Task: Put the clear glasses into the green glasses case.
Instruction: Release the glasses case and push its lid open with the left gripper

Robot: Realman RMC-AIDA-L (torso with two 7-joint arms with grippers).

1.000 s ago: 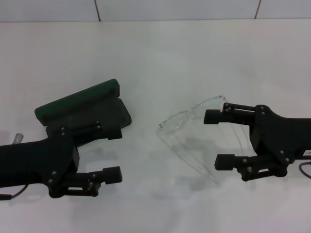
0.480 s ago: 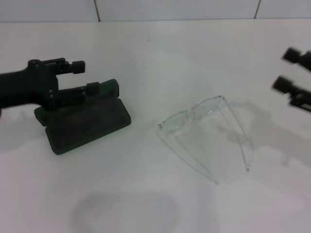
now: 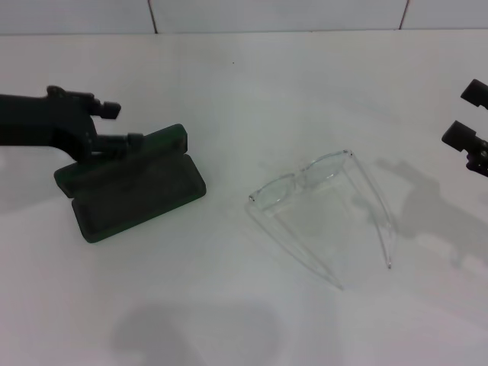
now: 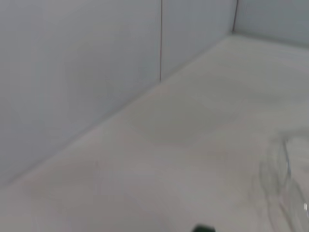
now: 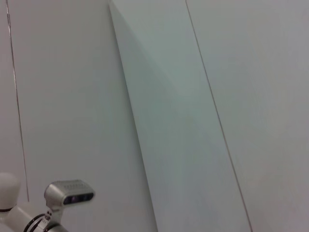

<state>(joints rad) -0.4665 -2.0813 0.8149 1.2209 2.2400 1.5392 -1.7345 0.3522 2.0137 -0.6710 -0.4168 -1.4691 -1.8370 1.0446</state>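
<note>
The green glasses case [image 3: 141,191] lies open on the white table at the left, its dark lining facing up and its lid [image 3: 164,139] raised at the far side. The clear glasses [image 3: 316,175] rest on the table right of centre, arms unfolded and pointing toward me. My left gripper [image 3: 128,124] hovers open over the case's far left edge, holding nothing. At the right edge of the head view my right gripper [image 3: 456,113] is open and empty, well away from the glasses. The left wrist view shows the glasses [image 4: 285,186] faintly and a sliver of the case [image 4: 203,228].
A tiled wall [image 3: 274,15] runs along the table's far edge. The right wrist view shows only wall panels and the left arm's wrist camera [image 5: 68,192].
Both arms have moved away from the near table and swung outward. In the last half second the left gripper drew back slightly left over the case, and the right shifted a little lower.
</note>
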